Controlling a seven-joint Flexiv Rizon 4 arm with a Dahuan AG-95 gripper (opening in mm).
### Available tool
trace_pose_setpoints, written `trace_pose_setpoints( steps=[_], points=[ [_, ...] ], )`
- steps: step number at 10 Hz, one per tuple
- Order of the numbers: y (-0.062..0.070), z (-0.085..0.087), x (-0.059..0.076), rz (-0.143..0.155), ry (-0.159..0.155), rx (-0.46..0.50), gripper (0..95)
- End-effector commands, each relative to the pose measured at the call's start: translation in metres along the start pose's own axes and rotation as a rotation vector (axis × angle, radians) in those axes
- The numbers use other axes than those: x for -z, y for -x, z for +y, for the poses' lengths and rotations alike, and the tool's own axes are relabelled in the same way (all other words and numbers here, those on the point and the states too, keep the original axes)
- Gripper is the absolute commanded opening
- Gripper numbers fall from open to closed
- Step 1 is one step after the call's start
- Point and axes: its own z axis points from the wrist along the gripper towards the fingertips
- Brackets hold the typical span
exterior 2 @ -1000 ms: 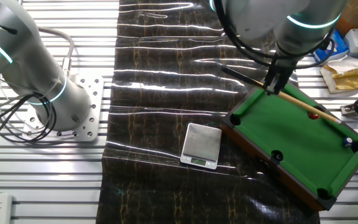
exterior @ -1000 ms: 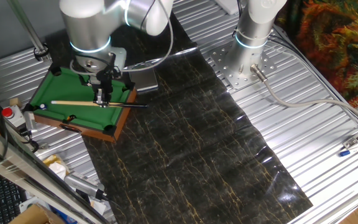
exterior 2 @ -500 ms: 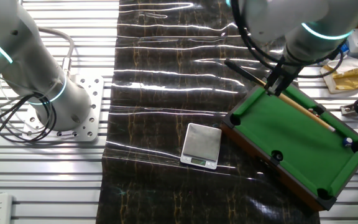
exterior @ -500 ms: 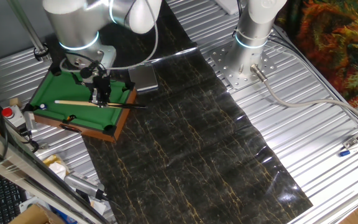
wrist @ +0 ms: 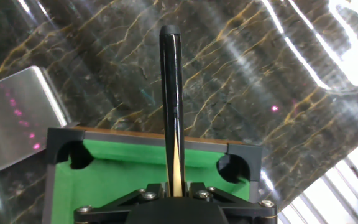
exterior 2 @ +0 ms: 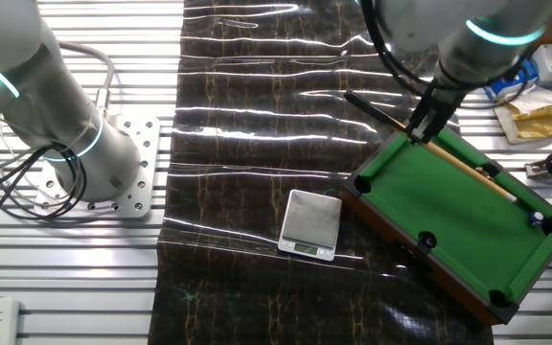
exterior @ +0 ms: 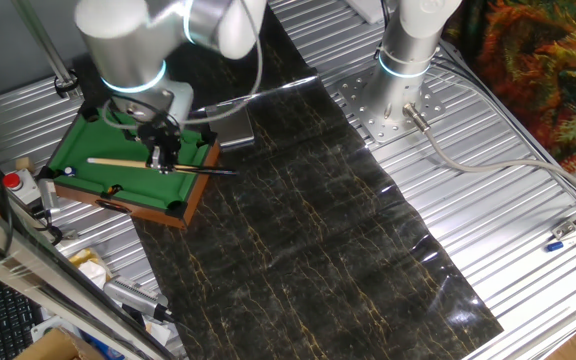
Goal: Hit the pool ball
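Arm bent over pool table (exterior: 78, 150), claw (exterior: 164, 160) pointing down, clamped on cue (exterior: 118, 164), cue butt past rail, ball (exterior 2: 484, 175) on felt.

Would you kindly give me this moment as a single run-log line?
phase: cue in grip | gripper: shut on cue | cue: lying over pool table, dark butt past the rail | scale: beside the pool table
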Motion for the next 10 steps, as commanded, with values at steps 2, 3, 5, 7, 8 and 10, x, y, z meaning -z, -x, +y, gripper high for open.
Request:
trace_pose_setpoints(
  steps=[2, 3, 5, 7, 8, 10],
  points=[
    [-0.0008, 0.0021, -0.0009, 0.071, 0.012, -0.009, 0.0],
    [-0.0011, -0.0001, -0.0014, 0.062, 0.01, 0.005, 0.0],
    [-0.001, -0.0002, -0.0015, 0.053, -0.002, 0.044, 0.0],
    [-0.0011, -0.0002, -0.0018, 0.036, -0.022, 0.171, 0.0],
    [-0.0012, 0.0001, -0.0018, 0.031, -0.018, 0.211, 0.0],
    [-0.0016, 0.0015, -0.0014, 0.024, -0.02, 0.229, 0.0]
  ],
)
